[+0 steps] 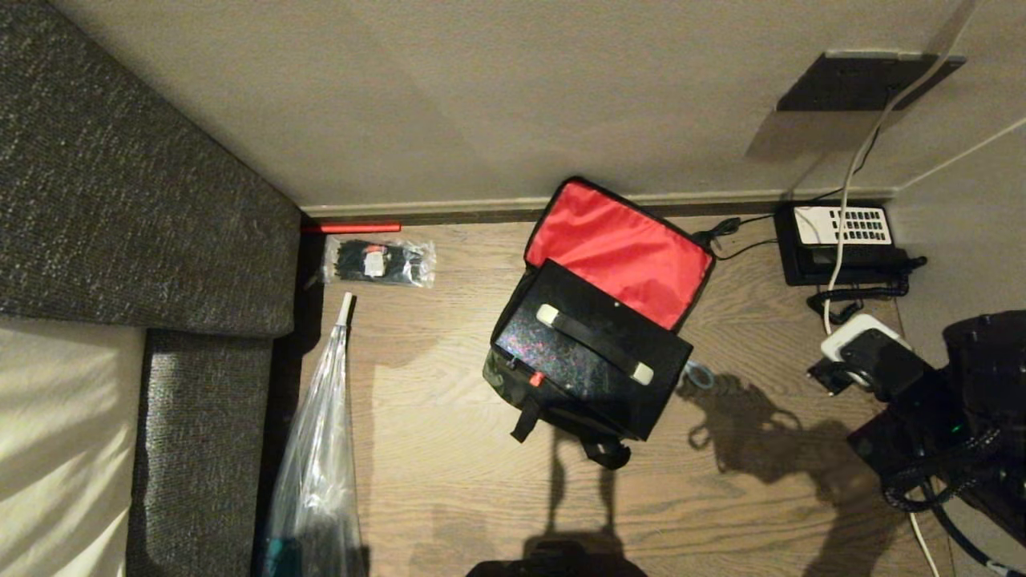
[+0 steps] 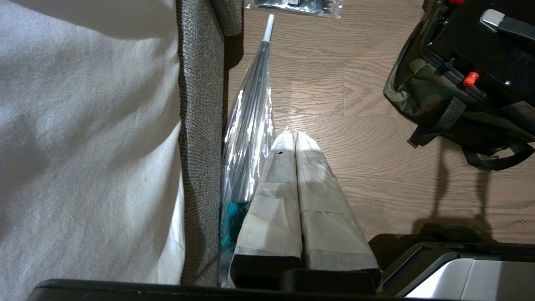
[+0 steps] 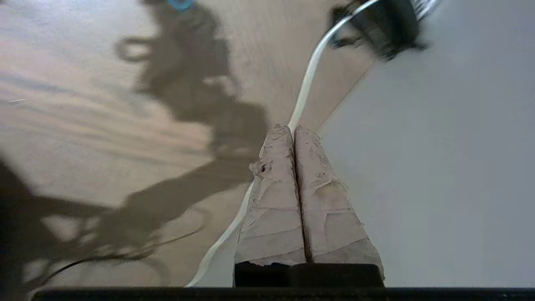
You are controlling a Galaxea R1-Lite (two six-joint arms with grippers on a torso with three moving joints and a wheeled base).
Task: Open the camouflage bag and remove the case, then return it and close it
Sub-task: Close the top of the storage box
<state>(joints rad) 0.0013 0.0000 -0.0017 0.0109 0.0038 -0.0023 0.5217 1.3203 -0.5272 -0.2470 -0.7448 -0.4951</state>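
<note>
The camouflage bag [image 1: 513, 377] sits open on the wood floor [image 1: 449, 481], red lid [image 1: 621, 248] flung back toward the far wall. The case [image 1: 593, 353] lies across its mouth, not sunk inside. The right gripper [image 3: 294, 130] hangs pinched together and empty, well off to the right; the left gripper [image 2: 291, 136], also pressed together, is parked near the sofa [image 2: 200, 125]. Closing the lid now would likely jam on the protruding case.
</note>
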